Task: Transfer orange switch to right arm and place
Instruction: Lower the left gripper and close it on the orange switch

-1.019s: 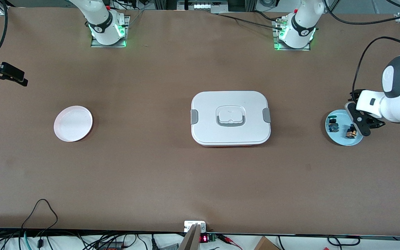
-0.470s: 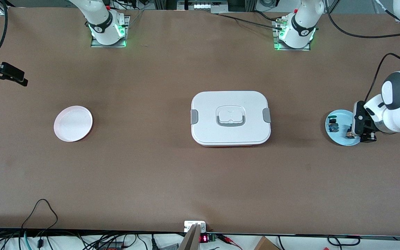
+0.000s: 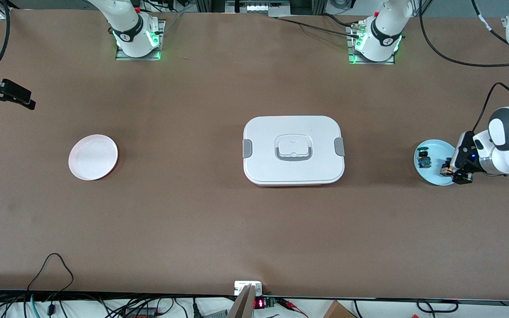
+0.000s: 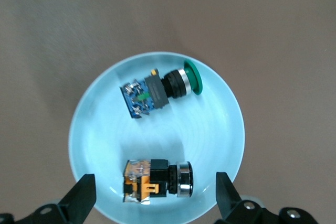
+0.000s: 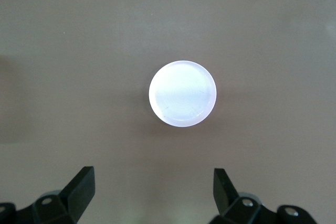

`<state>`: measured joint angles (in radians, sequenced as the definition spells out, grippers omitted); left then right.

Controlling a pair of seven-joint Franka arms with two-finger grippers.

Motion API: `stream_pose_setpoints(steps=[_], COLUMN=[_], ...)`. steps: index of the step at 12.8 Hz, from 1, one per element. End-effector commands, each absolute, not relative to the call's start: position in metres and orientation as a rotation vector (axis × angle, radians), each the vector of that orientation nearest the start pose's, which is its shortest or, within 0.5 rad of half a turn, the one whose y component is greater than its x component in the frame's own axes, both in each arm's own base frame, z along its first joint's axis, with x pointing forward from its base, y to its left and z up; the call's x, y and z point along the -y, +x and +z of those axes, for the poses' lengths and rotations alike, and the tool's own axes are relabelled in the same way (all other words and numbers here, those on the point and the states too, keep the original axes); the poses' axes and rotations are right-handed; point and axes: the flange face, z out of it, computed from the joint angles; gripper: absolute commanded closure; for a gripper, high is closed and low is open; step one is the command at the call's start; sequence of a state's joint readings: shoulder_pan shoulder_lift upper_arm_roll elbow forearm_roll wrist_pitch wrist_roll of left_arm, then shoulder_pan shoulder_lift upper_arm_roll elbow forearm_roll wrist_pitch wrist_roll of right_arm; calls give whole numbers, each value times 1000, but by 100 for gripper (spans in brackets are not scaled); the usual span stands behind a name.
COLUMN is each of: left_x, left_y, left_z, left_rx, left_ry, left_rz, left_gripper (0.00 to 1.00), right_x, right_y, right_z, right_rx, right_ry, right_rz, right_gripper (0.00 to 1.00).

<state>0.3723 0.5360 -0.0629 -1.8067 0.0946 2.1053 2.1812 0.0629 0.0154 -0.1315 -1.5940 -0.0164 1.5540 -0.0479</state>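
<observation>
The orange switch (image 4: 156,180) lies on its side on a light-blue plate (image 4: 220,129) near the left arm's end of the table. It also shows in the front view (image 3: 446,168) on that plate (image 3: 434,150). My left gripper (image 4: 155,184) is open just over the plate, one finger on each side of the orange switch and clear of it. In the front view the left gripper (image 3: 457,171) is at the plate's edge. My right gripper (image 5: 152,179) is open and empty, waiting high at the right arm's end (image 3: 24,100).
A green-capped switch with a blue body (image 4: 157,92) lies on the same plate (image 3: 423,160). A white lidded box (image 3: 293,150) sits mid-table. A white round plate (image 3: 93,157) lies toward the right arm's end and shows in the right wrist view (image 5: 182,93).
My left gripper has turned and come down over the blue plate, ending astride the orange switch. The right arm has not moved.
</observation>
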Motion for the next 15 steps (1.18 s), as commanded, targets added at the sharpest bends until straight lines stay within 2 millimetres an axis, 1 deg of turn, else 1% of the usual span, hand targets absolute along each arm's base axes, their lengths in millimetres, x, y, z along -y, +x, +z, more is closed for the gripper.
stream_pose_setpoints(steps=[1,5,7,10,12,15], left_x=[-209,-220,-217,-212,-214,-220], left_y=[593,575,578,580,580,578], left_z=[226,208,206,205,202,191], left_rx=[-2781,-2760,-2750,-2755,-2745,-2738], left_ry=[-1860,-1901,-1885,-1872,-1872,-1882], left_rz=[126,114,72,61,55,47], left_gripper=[0,0,0,0,0,0], right_x=[39,38,39,38,38,38], right_y=[550,551,551,551,551,551], right_z=[611,610,610,610,610,610], right_rx=[-36,-34,-36,-36,-36,-36], right_ry=[-3145,-3146,-3145,-3146,-3146,-3145], right_rz=[85,87,87,87,87,90], right_gripper=[0,0,0,0,0,0])
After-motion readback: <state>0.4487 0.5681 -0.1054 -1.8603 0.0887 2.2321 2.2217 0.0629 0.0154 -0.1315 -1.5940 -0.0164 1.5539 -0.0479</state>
